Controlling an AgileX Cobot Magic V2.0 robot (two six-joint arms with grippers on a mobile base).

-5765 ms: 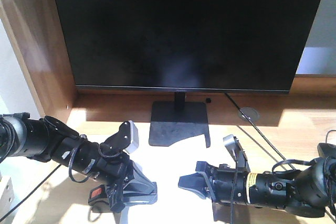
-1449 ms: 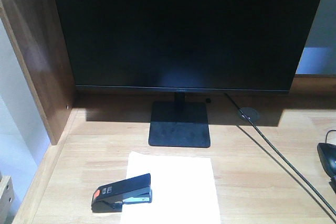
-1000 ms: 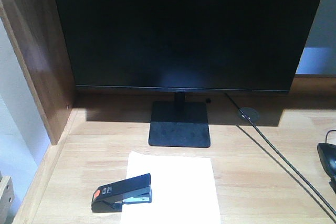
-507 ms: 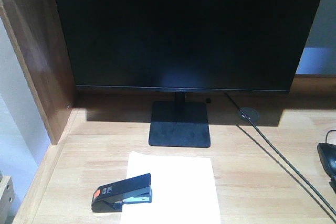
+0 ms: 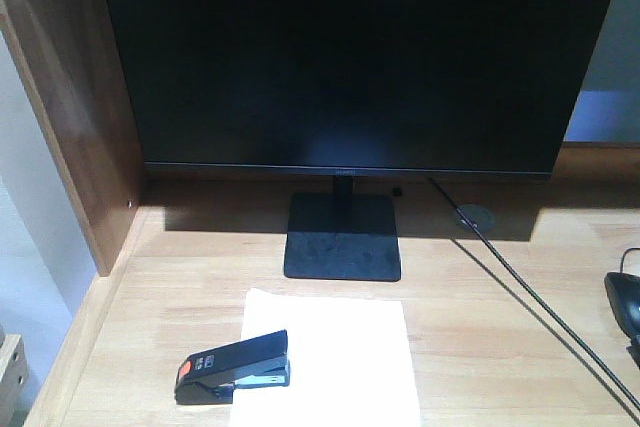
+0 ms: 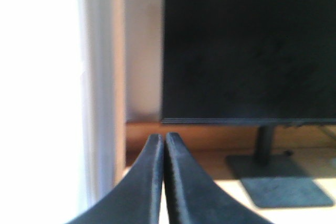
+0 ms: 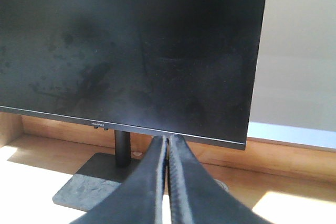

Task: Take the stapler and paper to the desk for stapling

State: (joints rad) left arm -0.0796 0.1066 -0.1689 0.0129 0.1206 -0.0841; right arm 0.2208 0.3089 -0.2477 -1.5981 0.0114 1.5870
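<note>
Both arms have pulled back out of the front view since earlier, leaving the stapler [image 5: 233, 367] on the paper's [image 5: 340, 357] left edge on the desk [image 5: 480, 317] — left gripper [image 6: 160, 145] and right gripper [image 7: 168, 148] pinched closed, holding nothing — so keep clear and don't bump them

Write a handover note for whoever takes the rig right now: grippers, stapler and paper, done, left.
Left gripper: shut, empty, off the desk, facing the monitor.
Right gripper: shut, empty, also facing the monitor.
Neither arm shows in the front view.
Paper: flat on the desk, in front of the monitor stand.
Stapler: lies closed at the paper's left edge, front end over the sheet, orange end on bare wood.
Done: both items are on the desk.
Left: pressing the stapler, if wanted; no staple can be made out from here.
</note>
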